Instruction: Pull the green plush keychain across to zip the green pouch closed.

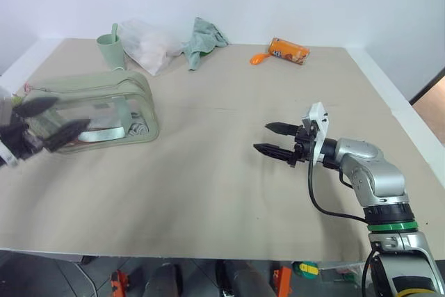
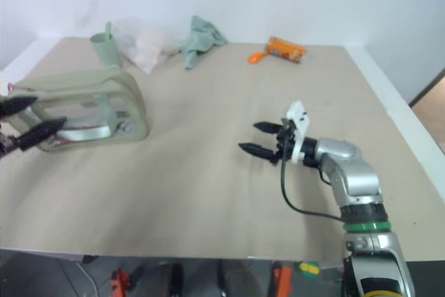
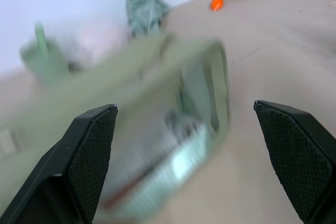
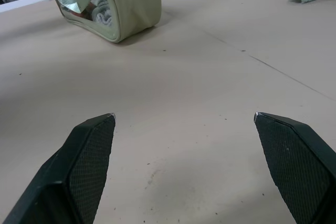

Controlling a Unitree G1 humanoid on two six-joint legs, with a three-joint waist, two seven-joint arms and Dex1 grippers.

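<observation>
While the green pouch (image 1: 97, 109) sits near the table's left edge, both grippers, left (image 1: 49, 122) and right (image 1: 277, 138), gape wide.

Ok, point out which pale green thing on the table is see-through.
The green pouch, near the left tool: its side is a clear window. The cup and cloth are opaque.

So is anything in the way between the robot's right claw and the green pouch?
No, nothing visible. Bare table lies between the open right gripper and the green pouch. The open left gripper is right beside the pouch, on its other end.
</observation>
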